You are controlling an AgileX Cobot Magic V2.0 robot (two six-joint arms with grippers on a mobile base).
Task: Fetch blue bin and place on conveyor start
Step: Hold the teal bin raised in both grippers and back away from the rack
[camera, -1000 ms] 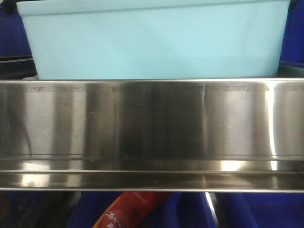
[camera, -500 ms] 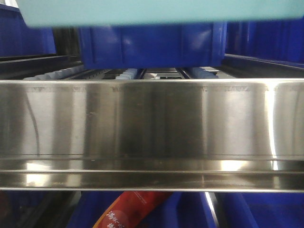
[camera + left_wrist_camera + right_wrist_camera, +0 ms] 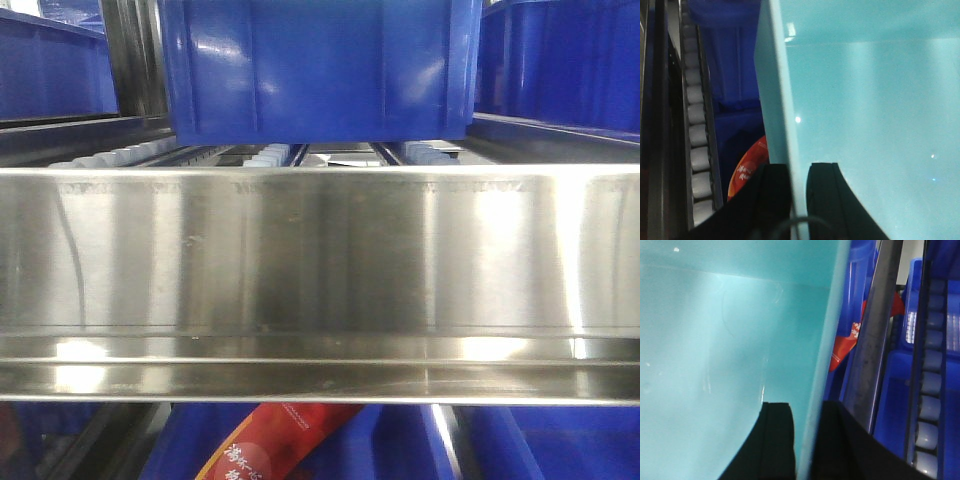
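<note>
Front view: bright, fairly even light. The stainless-steel shelf rail [image 3: 320, 260] throws broad vertical glare bands, hottest right of centre, with near-blown highlights along its lower lip. The glossy dark blue bin [image 3: 320, 70] carries soft specular streaks; whole frame slightly soft. Red packet [image 3: 285, 445] underneath sits in shade. Left wrist view: blue bin [image 3: 875, 125] wall fills the frame, pinpoint reflections, out of focus; left gripper [image 3: 799, 166] is a near-black silhouette, no detail. Right wrist view: blue bin [image 3: 715, 340] blurred with faint smeared reflections, right gripper [image 3: 805, 404] underexposed, rollers [image 3: 930, 390] at the right edge soft.
</note>
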